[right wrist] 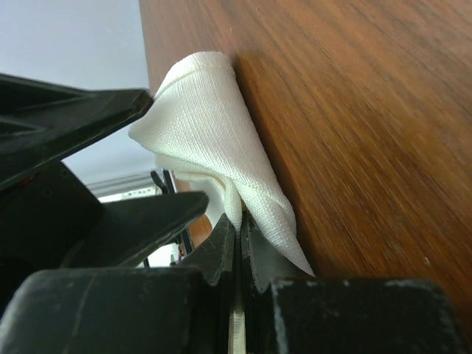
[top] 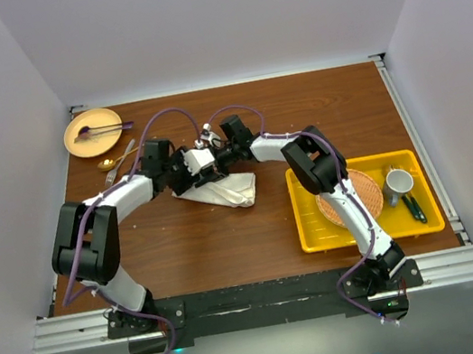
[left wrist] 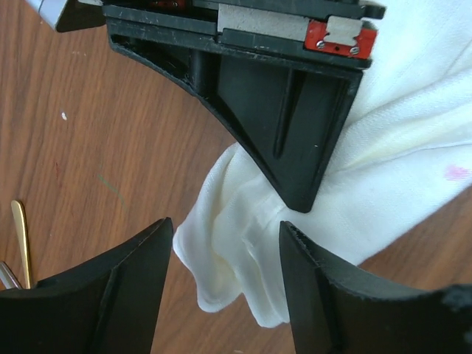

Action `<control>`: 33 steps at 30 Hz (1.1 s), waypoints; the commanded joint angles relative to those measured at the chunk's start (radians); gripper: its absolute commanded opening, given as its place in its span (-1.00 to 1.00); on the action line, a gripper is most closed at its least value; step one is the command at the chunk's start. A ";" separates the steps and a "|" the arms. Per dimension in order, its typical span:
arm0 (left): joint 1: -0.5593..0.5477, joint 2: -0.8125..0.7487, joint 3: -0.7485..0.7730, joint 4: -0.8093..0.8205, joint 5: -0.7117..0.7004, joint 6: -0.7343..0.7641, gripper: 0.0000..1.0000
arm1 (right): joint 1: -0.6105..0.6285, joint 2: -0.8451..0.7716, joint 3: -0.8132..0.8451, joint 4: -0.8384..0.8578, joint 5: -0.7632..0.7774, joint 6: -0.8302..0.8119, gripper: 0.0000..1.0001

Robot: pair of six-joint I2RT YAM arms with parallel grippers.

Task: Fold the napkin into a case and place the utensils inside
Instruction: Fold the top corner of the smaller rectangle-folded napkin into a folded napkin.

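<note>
The cream-white napkin (top: 225,191) lies crumpled on the brown table, not folded into a case. My right gripper (right wrist: 237,225) is shut on a raised fold of the napkin (right wrist: 214,133); in the top view it (top: 216,162) sits over the cloth's far edge. My left gripper (left wrist: 225,247) is open, its jaws either side of a hanging corner of the napkin (left wrist: 236,251) without touching it, close beside the right gripper (left wrist: 295,125). The left gripper (top: 204,177) meets the right over the cloth. A gold spoon and a silver fork lie far left; one tip shows in the left wrist view (left wrist: 21,240).
A tan plate (top: 75,143) with a purple utensil (top: 100,129) stands at the back left. A yellow tray (top: 310,219) on the right holds a woven orange mat (top: 369,190), a mug (top: 397,182) and dark green-handled utensils (top: 414,207).
</note>
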State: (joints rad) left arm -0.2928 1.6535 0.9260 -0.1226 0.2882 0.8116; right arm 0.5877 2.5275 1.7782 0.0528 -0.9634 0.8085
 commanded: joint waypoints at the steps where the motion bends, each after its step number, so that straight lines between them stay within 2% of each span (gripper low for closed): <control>1: 0.006 0.031 0.054 0.001 -0.015 0.046 0.21 | -0.006 0.057 0.006 -0.031 0.040 -0.025 -1.00; 4: 0.006 0.054 0.053 0.005 -0.015 0.064 -0.08 | -0.006 0.059 0.010 -0.031 0.038 -0.023 -1.00; 9: 0.006 0.077 0.048 -0.008 -0.015 0.112 -0.42 | -0.006 0.044 0.021 -0.010 0.026 0.001 -1.00; 10: 0.006 0.078 0.042 -0.011 -0.014 0.119 -0.55 | -0.006 0.040 0.026 -0.007 0.025 0.003 -1.00; 16: 0.007 0.066 0.013 -0.011 0.005 0.147 -0.83 | -0.006 0.001 0.059 0.071 0.015 0.075 -1.00; 19: 0.011 0.063 0.007 -0.014 0.009 0.156 -0.91 | -0.006 -0.015 0.095 0.062 0.015 0.075 -1.00; 23: 0.020 0.061 -0.001 -0.025 0.019 0.164 -0.94 | -0.006 -0.032 0.153 0.010 0.034 -0.001 -1.00; 31: 0.041 0.062 0.020 -0.057 0.051 0.153 -0.95 | -0.025 0.020 0.194 -0.218 0.124 -0.215 -1.00; 33: 0.044 0.065 0.027 -0.072 0.058 0.162 -0.95 | -0.032 0.040 0.187 -0.237 0.164 -0.221 -1.00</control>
State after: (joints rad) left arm -0.2699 1.7237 0.9428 -0.1116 0.3187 0.9619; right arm 0.5880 2.5351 1.9202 -0.1070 -0.8886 0.6876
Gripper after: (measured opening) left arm 0.143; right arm 0.025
